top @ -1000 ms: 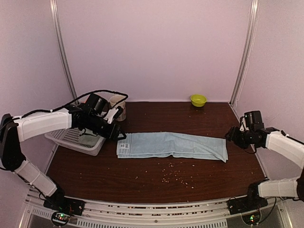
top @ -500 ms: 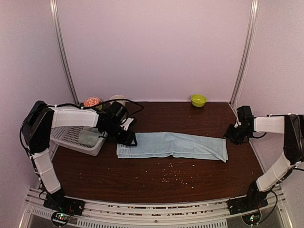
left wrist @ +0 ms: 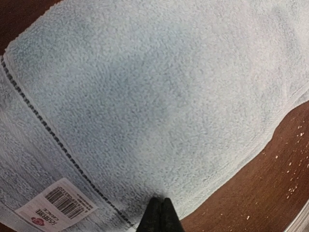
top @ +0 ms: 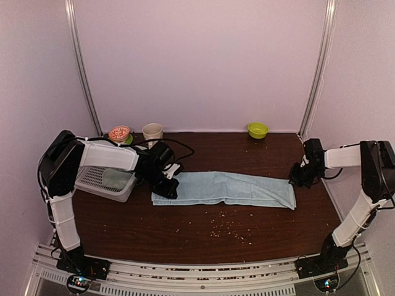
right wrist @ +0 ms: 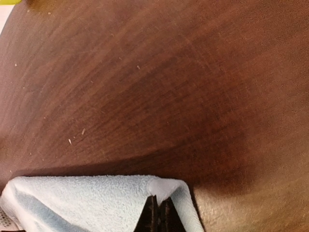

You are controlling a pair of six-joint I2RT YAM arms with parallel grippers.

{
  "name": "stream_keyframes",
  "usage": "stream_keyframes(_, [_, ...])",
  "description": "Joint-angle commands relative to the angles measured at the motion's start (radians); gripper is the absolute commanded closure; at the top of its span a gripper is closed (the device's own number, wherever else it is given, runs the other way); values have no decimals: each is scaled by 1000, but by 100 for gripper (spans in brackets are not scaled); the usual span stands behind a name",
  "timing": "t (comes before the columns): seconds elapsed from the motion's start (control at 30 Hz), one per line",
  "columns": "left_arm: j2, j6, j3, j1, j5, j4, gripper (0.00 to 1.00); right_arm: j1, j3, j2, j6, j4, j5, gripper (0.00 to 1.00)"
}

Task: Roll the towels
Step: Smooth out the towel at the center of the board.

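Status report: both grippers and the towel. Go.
Left gripper shut on towel, left end. Right gripper shut on its right corner. Towel flat, not yet rolled. Crumbs on table just in front.

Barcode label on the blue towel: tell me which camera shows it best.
Left wrist: the label sits close up at lower left, bars visible. The top view shows the whole towel but no readable label; the right wrist shows only another corner.
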Motion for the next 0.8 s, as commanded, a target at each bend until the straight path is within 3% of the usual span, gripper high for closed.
stream_keyframes(0.0, [8, 3, -16, -1, -37, -13, 100, -9, 66, 27, -2, -26, 25, 100])
stream_keyframes(0.77, [19, 27, -132, -30, 4, -2, 100, -63, 347, 209, -129, -254, 112, 100])
